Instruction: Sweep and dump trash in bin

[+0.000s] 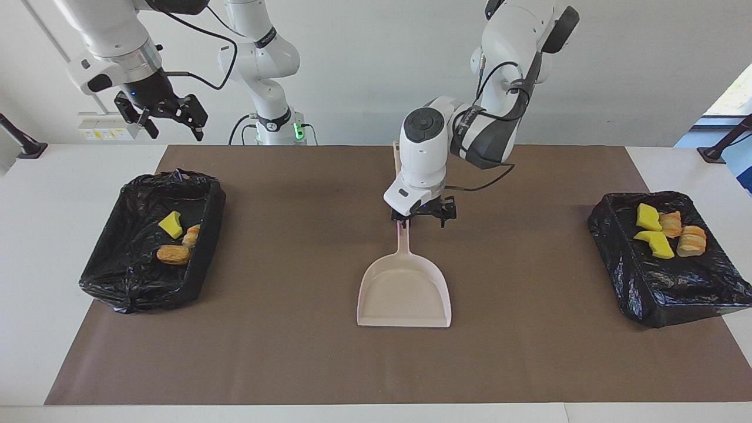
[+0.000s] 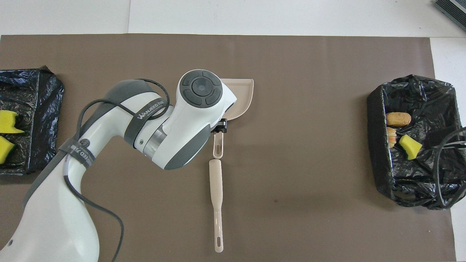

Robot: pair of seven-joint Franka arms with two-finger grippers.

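Dustpan (image 1: 404, 288) lies flat on the brown mat (image 1: 294, 352) at mid-table, handle pointing toward the robots. Left gripper (image 1: 424, 218) hangs just over the handle's upper part, fingers spread wide, gripping nothing; the fingertips are up clear of the handle. Brush (image 2: 217, 203) lies on the mat in line with the dustpan handle, nearer to the robots, its tip just beside the handle's end. Right gripper (image 1: 167, 117) waits in the air over the table edge near the bin at its own end, fingers apart, empty.

Trash: none loose on the mat. Three pieces (one yellow sponge chunk (image 1: 171, 224), two bread-like pieces) sit in the black-lined bin (image 1: 117, 276) at the right arm's end. Four pieces (two yellow chunks, two bread-like) sit in the second bin (image 1: 675, 294) at the left arm's end. All seven scraps accounted for, all binned.

Judgement: the step in hand reads as letting go of the dustpan and pulling away; the task looks essentially complete.

To do it well:
- Lift straight up off the handle before any sideways travel, so a fingertip does not hook it and drag the pan.
- Keep the fingers wide until well clear.
- Retreat toward the arm's own base without sweeping low over the brush, which would roll or skid easily if nudged.
- Leave the pan flat where it lies.
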